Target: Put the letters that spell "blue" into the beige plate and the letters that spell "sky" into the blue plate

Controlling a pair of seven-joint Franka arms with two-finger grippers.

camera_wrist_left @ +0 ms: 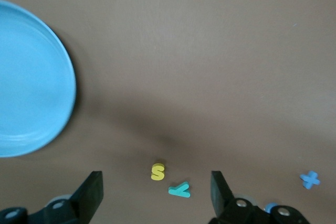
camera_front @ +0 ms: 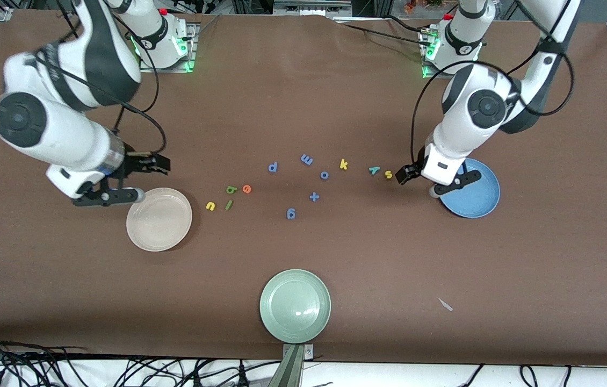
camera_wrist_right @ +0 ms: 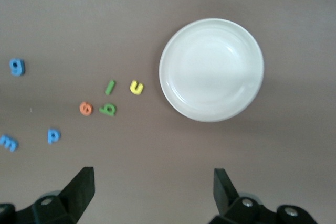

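We see the left arm bent down from its base at the upper right of the front view, its left gripper [camera_front: 431, 181] hanging low at the rim of the round mid-blue shallow plate [camera_front: 478, 199], fingers [camera_wrist_left: 89, 195] spread apart and holding nothing; in the left wrist view the tiny yellow foam s [camera_wrist_left: 157, 171] and the teal foam y [camera_wrist_left: 179, 189] lie between the fingertips' line. The right arm folds down from the upper left of the front view, and its right gripper [camera_front: 137, 180], jaws wide and empty, hangs just beside the round cream-beige shallow plate [camera_front: 145, 236], which sits at centre left. Right of that plate in the front view lie the yellow u [camera_front: 210, 206], the dark green l stick [camera_front: 229, 204], the green b [camera_front: 231, 189] and the orange e [camera_front: 246, 188], close together. The yellow k [camera_front: 343, 164] rests right of centre, near the y and s. Blue foam letters [camera_front: 291, 213] reading p, m, o and g, with a blue plus sign [camera_front: 314, 196], are scattered at mid-frame. A pale green round plate [camera_front: 276, 322] sits at bottom centre. We can read no brand names or labels.
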